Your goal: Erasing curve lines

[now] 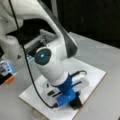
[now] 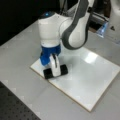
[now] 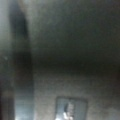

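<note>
In both front views we have the gripper (image 2: pixel 53 71) low over the board (image 2: pixel 100 75), at the board's corner toward nine o'clock in the second front view (image 2: pixel 37 67). A black block, which we take to be an eraser (image 2: pixel 55 71), lies flat on the white surface under the fingers; the jaws look closed on it, about half open. In a front view it sits at five o'clock of the blue wrist part (image 1: pixel 66 91), near the board's bottom edge (image 1: pixel 75 115).

We cannot find the curve lines in any view; the bare board to the right shows only glare, and any ink left may be under the eraser or arm.

To wipe well, we judge the eraser should stay flat and pressed evenly, with strokes kept inside the brown edge. The wrist view is too dark to help us.
</note>
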Motion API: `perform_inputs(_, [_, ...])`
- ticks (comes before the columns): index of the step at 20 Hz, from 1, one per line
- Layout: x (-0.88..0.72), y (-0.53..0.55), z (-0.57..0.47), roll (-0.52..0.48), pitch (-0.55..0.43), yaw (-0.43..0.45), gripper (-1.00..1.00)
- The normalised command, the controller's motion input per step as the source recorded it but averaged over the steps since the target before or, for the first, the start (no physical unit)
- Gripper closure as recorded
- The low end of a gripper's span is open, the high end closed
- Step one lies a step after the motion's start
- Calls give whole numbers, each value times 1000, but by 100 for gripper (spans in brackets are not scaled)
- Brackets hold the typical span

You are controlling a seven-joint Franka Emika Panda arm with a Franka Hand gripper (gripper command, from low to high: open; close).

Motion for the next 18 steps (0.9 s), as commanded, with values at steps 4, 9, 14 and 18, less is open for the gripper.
perform_inputs(4, [366,102,-174,204,152,-189,100])
perform_inputs(9, [200,145,-30,137,213,-200,100])
perform_inputs(14, [-37,93,228,13,275,-55,100])
perform_inputs(18, [-101,-85,352,-130,297,121,100])
